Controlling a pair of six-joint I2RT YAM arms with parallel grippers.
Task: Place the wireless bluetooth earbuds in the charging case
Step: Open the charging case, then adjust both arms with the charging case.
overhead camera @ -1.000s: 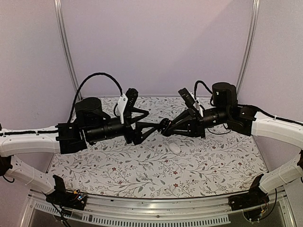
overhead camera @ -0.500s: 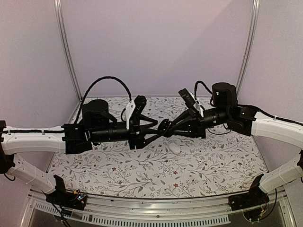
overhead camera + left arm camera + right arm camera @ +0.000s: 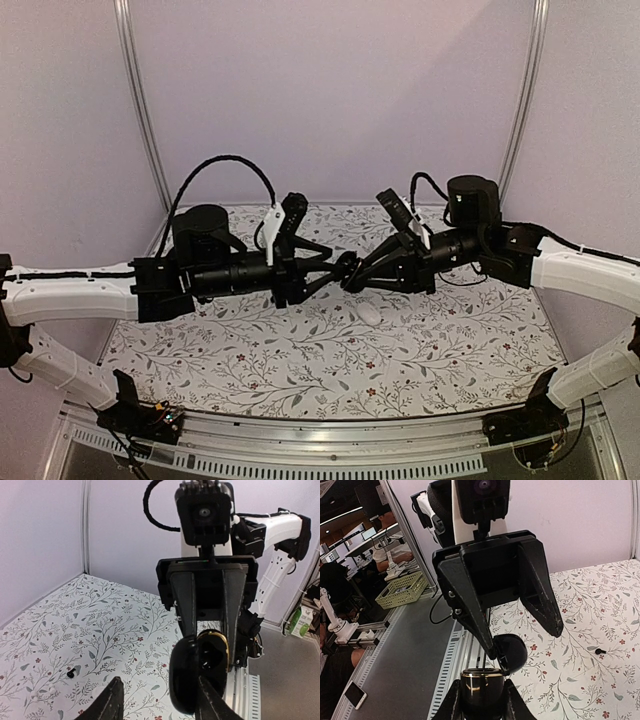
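Note:
My right gripper (image 3: 482, 685) is shut on the black charging case (image 3: 481, 692), holding it in the air with its gold rim facing sideways. The case's lid (image 3: 514, 652) hangs open to one side. My left gripper (image 3: 158, 678) faces it, open, with the lid (image 3: 186, 680) between its fingers, close against the right finger and well apart from the left one. In the top view both grippers meet over mid-table, left (image 3: 335, 270) and right (image 3: 352, 280). One tiny dark earbud (image 3: 70, 672) lies on the floral tabletop, also visible from the right wrist (image 3: 600, 650).
A white oval pebble-shaped object (image 3: 369, 312) lies on the floral table (image 3: 300, 360) just in front of the two grippers. Walls and metal posts enclose the back and sides. The table's near edge has a metal rail (image 3: 330, 440).
The left gripper's jaws have narrowed and its wrist has rolled, bringing its fingers around the case's open lid. The right arm and the case have stayed put.

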